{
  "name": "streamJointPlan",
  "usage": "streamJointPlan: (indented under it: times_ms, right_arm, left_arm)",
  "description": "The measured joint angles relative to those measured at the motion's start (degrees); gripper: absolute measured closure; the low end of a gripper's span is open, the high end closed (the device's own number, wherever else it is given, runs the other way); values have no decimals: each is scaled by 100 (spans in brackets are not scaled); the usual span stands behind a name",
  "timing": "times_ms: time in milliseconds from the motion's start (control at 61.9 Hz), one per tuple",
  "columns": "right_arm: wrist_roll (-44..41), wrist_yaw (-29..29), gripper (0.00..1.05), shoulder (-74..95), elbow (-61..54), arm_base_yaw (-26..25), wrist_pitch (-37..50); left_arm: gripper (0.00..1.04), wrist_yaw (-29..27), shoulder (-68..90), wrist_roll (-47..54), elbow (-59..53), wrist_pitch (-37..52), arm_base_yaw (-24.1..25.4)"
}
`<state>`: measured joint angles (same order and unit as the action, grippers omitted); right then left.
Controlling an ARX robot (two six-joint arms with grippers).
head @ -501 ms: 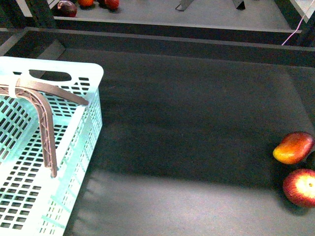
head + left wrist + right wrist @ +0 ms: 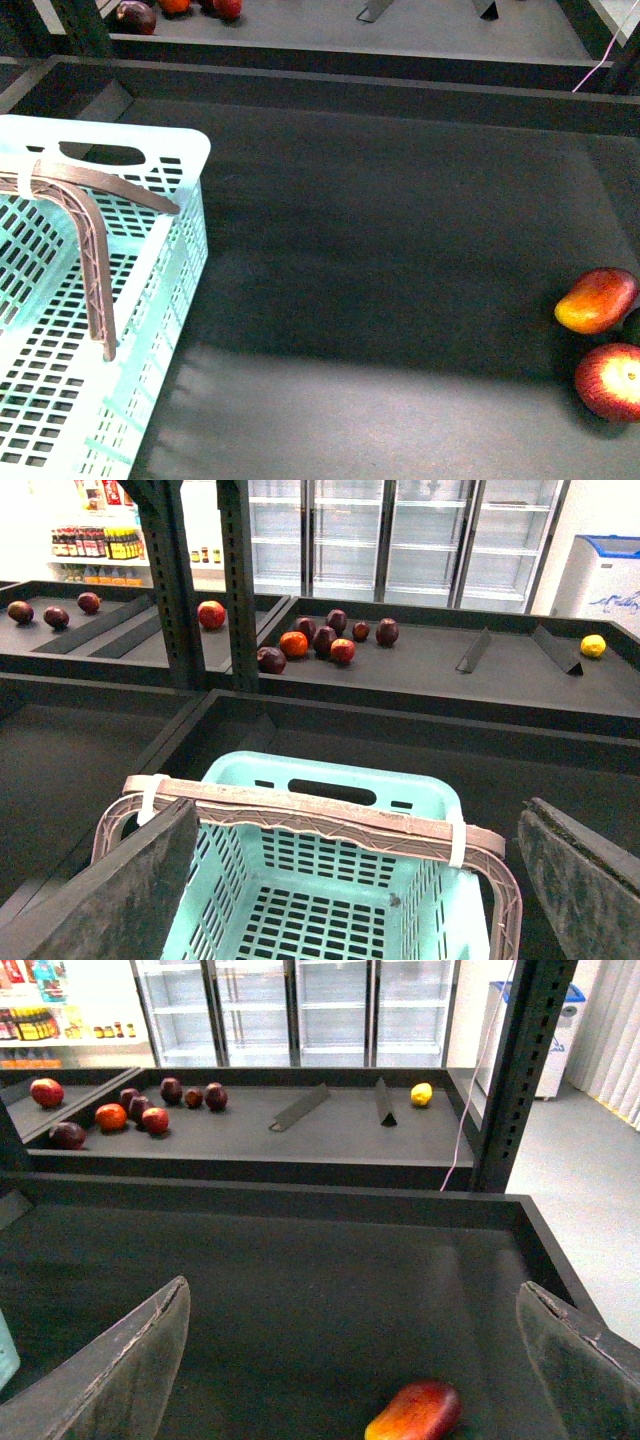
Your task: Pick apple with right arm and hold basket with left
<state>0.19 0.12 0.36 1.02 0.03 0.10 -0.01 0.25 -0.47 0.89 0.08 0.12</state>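
Round red apple with pale yellow patch [image 2: 612, 380] seen far right on dark table [image 2: 400, 250]; right hand [image 2: 345, 1370], spread wide and empty, judged nearer. Light aqua slotted plastic basket [image 2: 150, 142] faced by left hand [image 2: 350, 880], likewise wide.

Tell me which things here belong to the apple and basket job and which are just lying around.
Job: apple; basket.
Lying about: mango-like fruit; shelf fruit; yellow fruit.
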Motion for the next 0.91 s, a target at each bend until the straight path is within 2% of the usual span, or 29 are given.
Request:
streamJointPlan:
  times_ms: [275,307,356,420,469,630,711,905]
  right_arm:
    - [0,0,9,0,0,0,0]
    - [0,0,9,0,0,0,0]
    - [-2,-4,9,0,0,0,0]
    - [0,-15,9,-2,0,2,0]
    - [0,-15,9,-2,0,0,0]
    - [0,-13,9,-4,0,0,-2]
    - [0,-15,9,-4,0,0,-2]
    - [0,-13,9,-4,0,0,-2]
  left_arm:
    - [7,2,2,0,0,-2,0]
    - [7,188,140,-173,101,-306,66]
    - [7,911,778,-920,566,-1462,240]
    - [7,1182,1311,-1725,791,-2275,369]
    - [7,1335,1414,-2098,798,-2422,463]
    - [7,2070,1805,-3226,962,-2374,953]
    - [7,2218,2350,-3873,968,-2033,1126]
    - [7,2039,4293,-5246,1259,-417,1158]
